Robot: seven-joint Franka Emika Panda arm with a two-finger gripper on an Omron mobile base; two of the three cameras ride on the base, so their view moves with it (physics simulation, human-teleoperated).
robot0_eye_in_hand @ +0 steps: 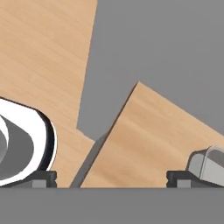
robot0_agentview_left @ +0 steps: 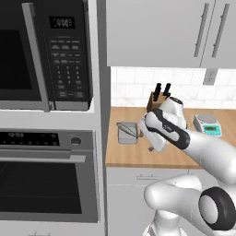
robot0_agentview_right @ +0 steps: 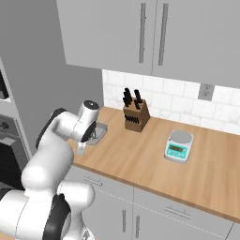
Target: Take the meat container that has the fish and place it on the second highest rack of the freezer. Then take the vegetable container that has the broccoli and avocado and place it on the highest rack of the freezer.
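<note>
A grey container (robot0_agentview_left: 127,133) sat on the counter (robot0_agentview_left: 138,156) at centre frame of the left base view, with the thin silvery fish (robot0_agentview_left: 127,128) lying in it. In the right base view the arm hid most of that container (robot0_agentview_right: 97,131), leaving a corner at left of centre.

The left base view took in the microwave (robot0_agentview_left: 46,50) at upper left and the oven (robot0_agentview_left: 46,175) below it. The right base view showed the knife block (robot0_agentview_right: 135,116) and scale (robot0_agentview_right: 178,146) more clearly.

The gripper (robot0_agentview_left: 150,148) hung just right of the container, above the counter and apart from it. In the hand view the two fingertips (robot0_eye_in_hand: 40,177) stood well apart, with the container's corner (robot0_eye_in_hand: 209,162) at lower right by one tip and nothing held.
</note>
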